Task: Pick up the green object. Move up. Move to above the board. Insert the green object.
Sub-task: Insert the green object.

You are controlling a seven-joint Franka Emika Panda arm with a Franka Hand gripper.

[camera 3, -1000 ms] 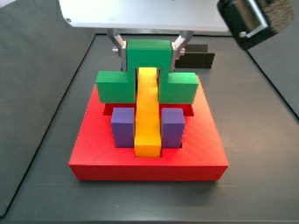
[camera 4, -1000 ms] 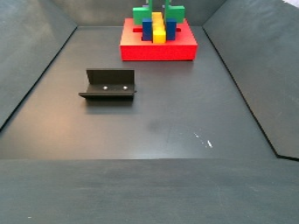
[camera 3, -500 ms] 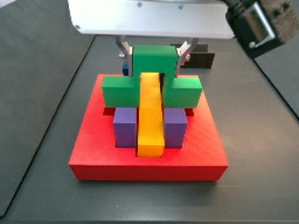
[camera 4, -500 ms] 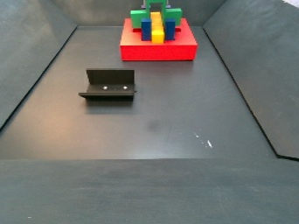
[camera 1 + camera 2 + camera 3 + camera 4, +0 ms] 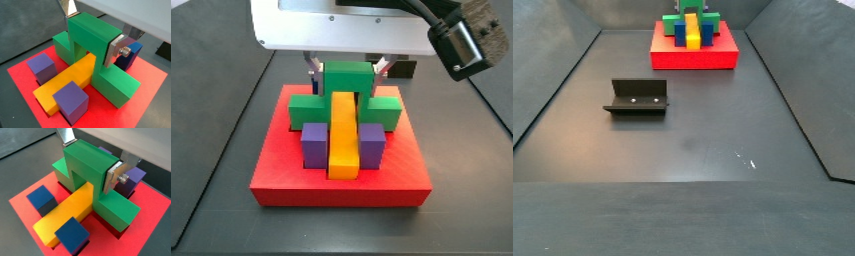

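Pinching the green object [image 5: 100,37] by its raised middle, the tool [image 5: 93,27] holds it straddling the yellow bar [image 5: 67,82] on the red board [image 5: 338,180], seemingly seated, at 12 o'clock on the dark, scuffed floor [image 5: 687,140].

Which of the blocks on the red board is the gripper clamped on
The green object: the gripper has its raised middle between the silver fingers, straddling the yellow bar. The purple blocks stand free.
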